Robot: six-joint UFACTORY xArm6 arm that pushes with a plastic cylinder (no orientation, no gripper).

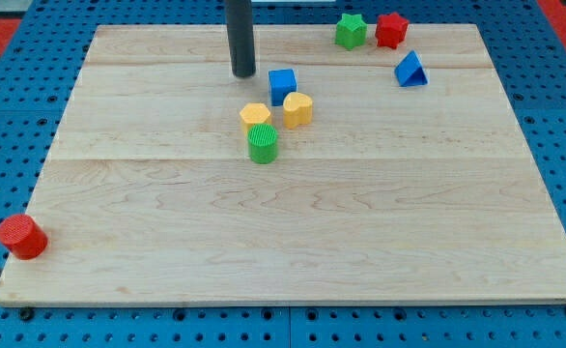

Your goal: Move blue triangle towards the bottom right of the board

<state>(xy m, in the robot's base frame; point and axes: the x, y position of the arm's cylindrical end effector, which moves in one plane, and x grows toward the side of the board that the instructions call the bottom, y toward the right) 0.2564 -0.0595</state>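
The blue triangle lies near the board's top right, below the red star and the green star. My tip is at the end of the dark rod in the upper middle of the board. It stands far to the left of the blue triangle, just left of the blue cube. It touches no block.
A yellow hexagon, a yellow heart-like block and a green cylinder cluster below the blue cube. A red cylinder sits at the board's bottom left edge. The wooden board lies on a blue pegboard.
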